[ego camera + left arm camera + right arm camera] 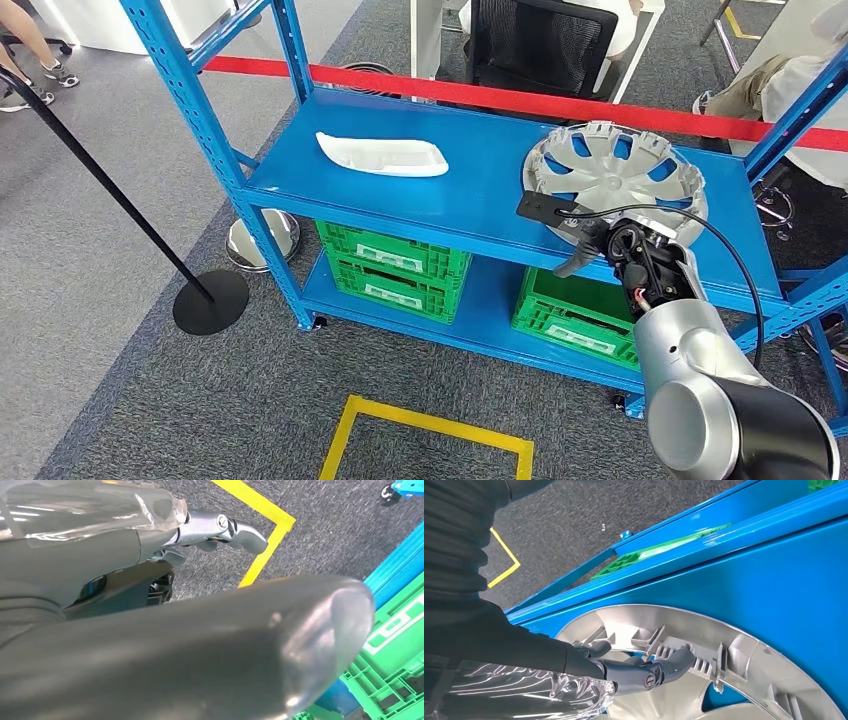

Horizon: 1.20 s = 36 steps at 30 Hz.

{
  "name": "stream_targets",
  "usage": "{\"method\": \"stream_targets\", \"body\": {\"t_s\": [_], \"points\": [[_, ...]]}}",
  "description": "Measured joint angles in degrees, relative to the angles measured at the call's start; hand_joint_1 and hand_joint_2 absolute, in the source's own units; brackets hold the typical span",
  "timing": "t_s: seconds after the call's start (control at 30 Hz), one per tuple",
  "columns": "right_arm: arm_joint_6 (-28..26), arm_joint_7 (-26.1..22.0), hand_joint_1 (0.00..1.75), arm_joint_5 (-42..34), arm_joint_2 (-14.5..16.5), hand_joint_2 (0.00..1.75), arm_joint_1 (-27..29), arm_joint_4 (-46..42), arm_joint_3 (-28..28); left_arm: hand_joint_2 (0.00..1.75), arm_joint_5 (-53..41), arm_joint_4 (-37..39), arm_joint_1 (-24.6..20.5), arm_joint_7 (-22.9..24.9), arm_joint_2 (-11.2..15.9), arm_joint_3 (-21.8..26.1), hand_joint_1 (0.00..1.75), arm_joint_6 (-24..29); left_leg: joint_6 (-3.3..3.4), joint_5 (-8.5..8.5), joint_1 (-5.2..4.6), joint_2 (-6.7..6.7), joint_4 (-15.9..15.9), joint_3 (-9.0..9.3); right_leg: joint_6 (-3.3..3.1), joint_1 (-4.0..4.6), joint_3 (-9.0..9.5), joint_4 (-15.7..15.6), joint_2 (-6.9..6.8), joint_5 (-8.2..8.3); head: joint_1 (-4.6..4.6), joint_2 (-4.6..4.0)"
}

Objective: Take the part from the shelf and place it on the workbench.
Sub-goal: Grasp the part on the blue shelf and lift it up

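- Head view: one blue metal shelf rack point(480, 195) carries two parts on its upper board: a round grey plastic wheel cover point(612, 178) at the right and a flat white plastic panel point(381, 154) at the left. Three green plastic crates point(395, 270) sit on the lower board, their contents unclear. The right hand point(600, 243) touches the wheel cover's near rim.
- Left wrist view: the left hand point(220, 530) hangs over grey carpet with nothing in it, fingers loosely curled.
- Right wrist view: the right hand's fingers point(674, 661) rest on the cover's ribbed inner rim; whether they grip it, I cannot tell.
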Motion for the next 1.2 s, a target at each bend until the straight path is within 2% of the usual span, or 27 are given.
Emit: {"method": "stream_targets", "body": {"t_s": [0.03, 0.07, 0.33, 0.83, 0.87, 0.97, 1.0, 1.2], "points": [[0.00, -0.06, 1.63, -0.13, -0.01, 1.75, 0.01, 0.00, -0.13, 0.00, -0.02, 0.00, 0.00, 0.00, 0.00, 0.00, 0.00, -0.02, 0.00, 0.00, 0.00, 0.00, 0.00, 0.00, 0.00, 0.00, 0.00, 0.00, 0.00, 0.00, 0.00, 0.00], [-0.07, -0.12, 1.73, -0.24, -0.01, 1.75, 0.01, 0.00, -0.27, 0.00, -0.04, 0.00, 0.00, 0.00, 0.00, 0.00, 0.00, -0.04, 0.00, 0.00, 0.00, 0.01, 0.00, 0.01, 0.00, 0.00, 0.00, 0.00, 0.00, 0.00, 0.00, 0.00], [-2.39, -0.79, 1.75, -0.68, -0.19, 1.75, 0.01, 0.01, -1.02, 0.00, -0.16, 0.00, -0.02, 0.00, 0.04, 0.00, 0.00, -0.08, 0.00, 0.00, 0.00, 0.02, 0.00, 0.07, 0.00, 0.00, 0.06, 0.00, 0.01, 0.00, 0.01, 0.00], [-2.48, -0.91, 1.74, -0.50, -0.16, 1.75, 1.03, 0.02, -1.08, 0.00, -0.16, 0.00, -0.02, -0.02, 0.13, 0.01, 0.00, -0.06, 0.00, -0.01, 0.00, 0.02, 0.00, 0.07, 0.00, 0.00, 0.07, 0.00, 0.01, 0.00, 0.01, 0.00], [-2.47, -0.93, 1.39, -0.51, -0.16, 1.75, 1.04, 0.02, -1.08, 0.00, -0.16, 0.00, -0.02, -0.02, 0.13, 0.01, 0.00, -0.06, 0.00, -0.01, 0.00, 0.02, 0.00, 0.07, 0.00, 0.00, 0.06, 0.00, 0.01, 0.00, 0.01, 0.00], [-2.45, -1.02, 0.09, -0.56, -0.17, 1.75, 1.05, 0.02, -1.09, 0.00, -0.16, 0.00, -0.02, -0.02, 0.13, 0.00, 0.00, -0.05, 0.00, -0.01, 0.00, 0.02, 0.00, 0.07, 0.00, 0.00, 0.06, 0.00, 0.01, 0.00, 0.01, 0.00], [-2.44, -1.05, 0.00, -0.56, -0.17, 1.75, 1.05, 0.02, -1.09, 0.00, -0.16, 0.00, -0.02, -0.02, 0.13, 0.01, 0.00, -0.05, 0.00, -0.01, 0.00, 0.02, 0.00, 0.07, 0.00, 0.00, 0.06, 0.00, 0.01, 0.00, 0.01, 0.00], [-2.37, -1.10, 0.00, -0.34, -0.21, 1.75, 0.93, 0.01, -1.10, 0.00, -0.16, 0.00, -0.01, -0.04, 0.13, 0.00, 0.00, -0.05, 0.00, -0.01, 0.00, 0.02, 0.00, 0.09, 0.00, 0.00, 0.09, 0.00, 0.01, 0.00, 0.01, 0.00]]}}
